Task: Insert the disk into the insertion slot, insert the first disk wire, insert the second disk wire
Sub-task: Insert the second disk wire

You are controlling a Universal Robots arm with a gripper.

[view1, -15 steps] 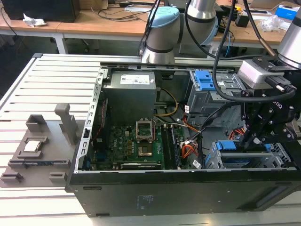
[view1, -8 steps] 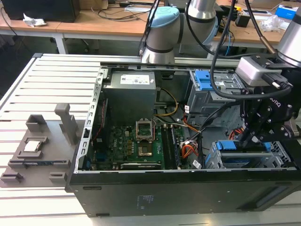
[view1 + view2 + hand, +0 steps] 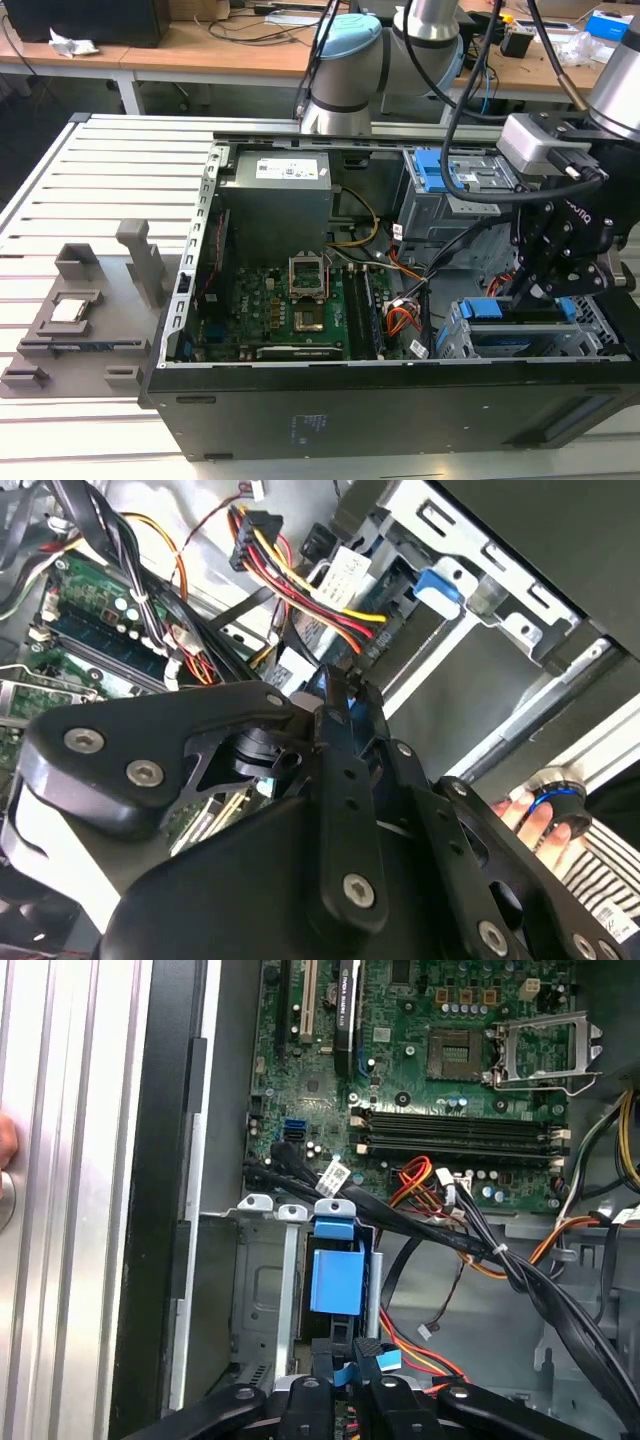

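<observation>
On the exterior view's left, a grey fixture (image 3: 70, 320) on the slatted table (image 3: 60, 200). Mid-case, the green motherboard (image 3: 290, 310). Further right, the disk (image 3: 520, 338) lodged in the insertion slot (image 3: 455, 340), blue carrier outward. Directly above it, the gripper (image 3: 532, 297); mostly closed.

Black cables (image 3: 480, 1250) cross beside the insertion slot (image 3: 262, 1290), crowding room for the pincer (image 3: 345, 1360).
</observation>
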